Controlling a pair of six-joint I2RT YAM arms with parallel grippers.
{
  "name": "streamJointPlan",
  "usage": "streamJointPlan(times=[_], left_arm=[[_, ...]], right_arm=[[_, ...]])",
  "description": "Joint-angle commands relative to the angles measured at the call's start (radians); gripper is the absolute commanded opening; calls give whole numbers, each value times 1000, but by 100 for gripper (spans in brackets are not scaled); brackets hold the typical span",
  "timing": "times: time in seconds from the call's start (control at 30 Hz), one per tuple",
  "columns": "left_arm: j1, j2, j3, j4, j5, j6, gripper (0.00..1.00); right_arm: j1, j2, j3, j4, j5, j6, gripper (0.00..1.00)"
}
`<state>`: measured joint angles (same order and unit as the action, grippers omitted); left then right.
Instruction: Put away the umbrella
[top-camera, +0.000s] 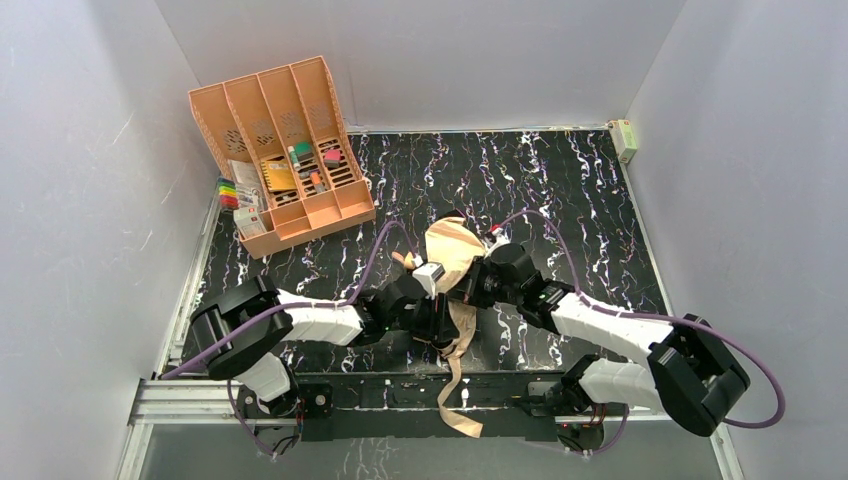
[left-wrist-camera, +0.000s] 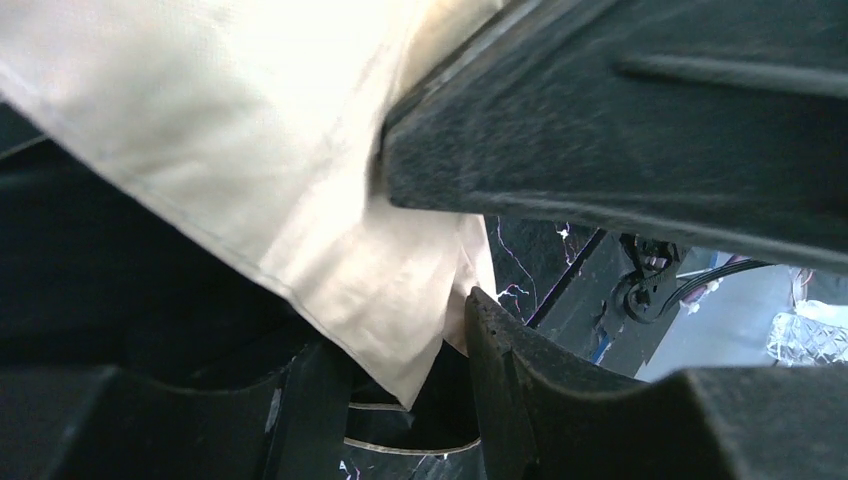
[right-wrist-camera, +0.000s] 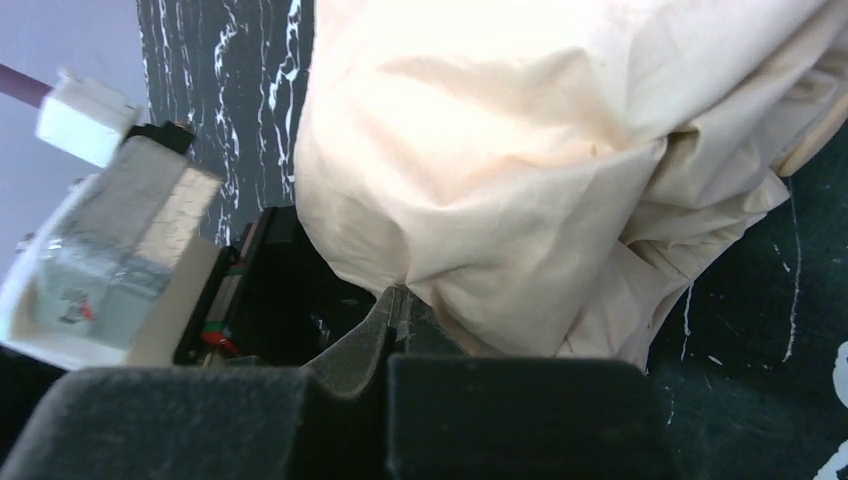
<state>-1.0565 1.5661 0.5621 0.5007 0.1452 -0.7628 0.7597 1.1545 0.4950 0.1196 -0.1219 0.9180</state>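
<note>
The umbrella (top-camera: 452, 250), a bundle of pale peach fabric, lies mid-table between both arms, and its strap (top-camera: 455, 395) trails over the near edge. My left gripper (top-camera: 441, 322) sits at the bundle's near side. In the left wrist view its jaws stand apart, and a loose corner of the umbrella fabric (left-wrist-camera: 330, 270) hangs between the fingers (left-wrist-camera: 520, 350) without being pinched. My right gripper (top-camera: 468, 290) reaches in from the right. Its fingertips (right-wrist-camera: 392, 312) are pressed together at the lower fold of the umbrella (right-wrist-camera: 520, 170) and seem to pinch the cloth.
An orange slotted organizer (top-camera: 285, 150) with small items stands at the back left, with coloured markers (top-camera: 228, 193) beside it. A small box (top-camera: 624, 138) sits in the back right corner. White walls close three sides. The left arm's wrist camera (right-wrist-camera: 110, 250) is close to my right fingers.
</note>
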Motion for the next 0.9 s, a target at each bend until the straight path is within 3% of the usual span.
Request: streamJointPlan(times=[0.0, 0.27, 0.4, 0.73, 0.87], left_arm=[[-25, -12, -21, -29, -16, 8, 41], [-37, -42, -1, -76, -34, 22, 47], [-41, -103, 5, -132, -59, 23, 57], [-20, -422, 137, -523, -289, 79, 78], [107, -426, 278, -653, -257, 140, 79]], right_arm=[[-3, 36, -49, 107, -39, 18, 0], [-2, 122, -117, 132, -16, 40, 0], [-3, 158, -142, 116, 23, 47, 0], [-3, 197, -152, 1, 112, 18, 0], [-3, 180, -160, -59, 116, 5, 0]])
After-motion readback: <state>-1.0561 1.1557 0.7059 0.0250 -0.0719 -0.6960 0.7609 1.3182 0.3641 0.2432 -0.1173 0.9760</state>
